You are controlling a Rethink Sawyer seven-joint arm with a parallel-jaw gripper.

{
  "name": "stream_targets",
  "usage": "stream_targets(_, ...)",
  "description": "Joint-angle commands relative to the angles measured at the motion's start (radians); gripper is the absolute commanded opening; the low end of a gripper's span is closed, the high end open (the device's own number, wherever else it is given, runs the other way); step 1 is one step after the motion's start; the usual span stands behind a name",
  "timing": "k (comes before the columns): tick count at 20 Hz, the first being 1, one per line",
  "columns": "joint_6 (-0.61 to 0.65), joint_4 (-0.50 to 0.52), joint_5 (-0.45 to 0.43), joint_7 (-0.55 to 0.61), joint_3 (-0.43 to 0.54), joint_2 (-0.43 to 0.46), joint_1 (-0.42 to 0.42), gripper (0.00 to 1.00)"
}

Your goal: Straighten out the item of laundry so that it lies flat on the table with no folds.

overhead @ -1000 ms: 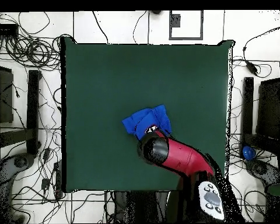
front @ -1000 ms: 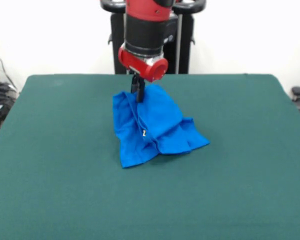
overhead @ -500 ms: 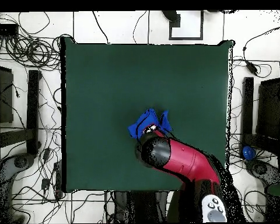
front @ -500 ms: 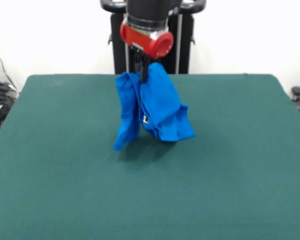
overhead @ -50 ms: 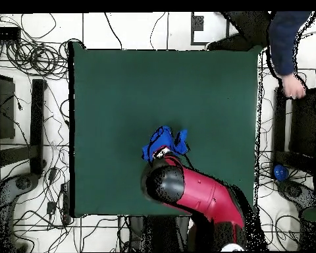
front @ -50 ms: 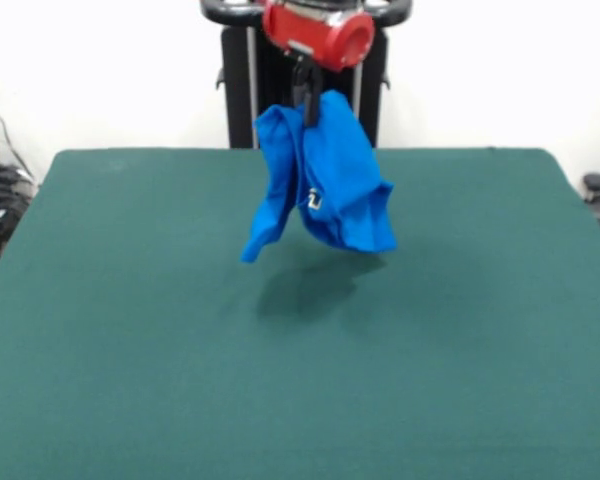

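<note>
The item of laundry (front @ -50 ms: 325, 185) is a bright blue shirt hanging bunched in the air, clear of the table (front @ -50 ms: 130, 350). My gripper (front @ -50 ms: 306, 98) is shut on its top edge, just under the red wrist. One sleeve or corner dangles lowest at the left; a small white mark shows mid-cloth. A shadow lies on the green felt beneath it. In the overhead view the item of laundry (overhead @ -50 ms: 162, 141) peeks out beyond the arm, which hides the gripper itself.
A person's arm and hand (overhead @ -50 ms: 291, 84) reach in at the top right corner of the overhead view, beside the table's edge (overhead @ -50 ms: 258, 99). Cables and stands surround the table on the floor.
The gripper has risen with the shirt: a second ago the cloth still rested on the felt, now it hangs fully off it. A person's arm has appeared at the overhead view's top right.
</note>
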Motion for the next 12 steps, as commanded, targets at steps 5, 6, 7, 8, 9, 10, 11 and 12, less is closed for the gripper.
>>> stream_targets(5, 0.059, 0.159, 0.069, 0.187, 0.029, -0.037, 0.046, 0.0)
stream_targets(6, 0.043, 0.162, 0.07, 0.182, 0.035, -0.028, 0.039, 0.0)
stream_targets(7, 0.026, 0.164, 0.071, 0.177, 0.041, -0.019, 0.032, 0.0)
stream_targets(8, 0.016, 0.167, 0.071, 0.174, 0.045, -0.016, 0.029, 0.0)
stream_targets(9, 0.006, 0.17, 0.071, 0.171, 0.048, -0.013, 0.025, 0.0)
stream_targets(10, -0.007, 0.17, 0.071, 0.166, 0.054, -0.004, 0.017, 0.0)
stream_targets(11, -0.019, 0.171, 0.071, 0.162, 0.061, 0.004, 0.01, 0.0)
stream_targets(12, -0.027, 0.167, 0.07, 0.162, 0.064, 0.014, 0.008, 0.0)
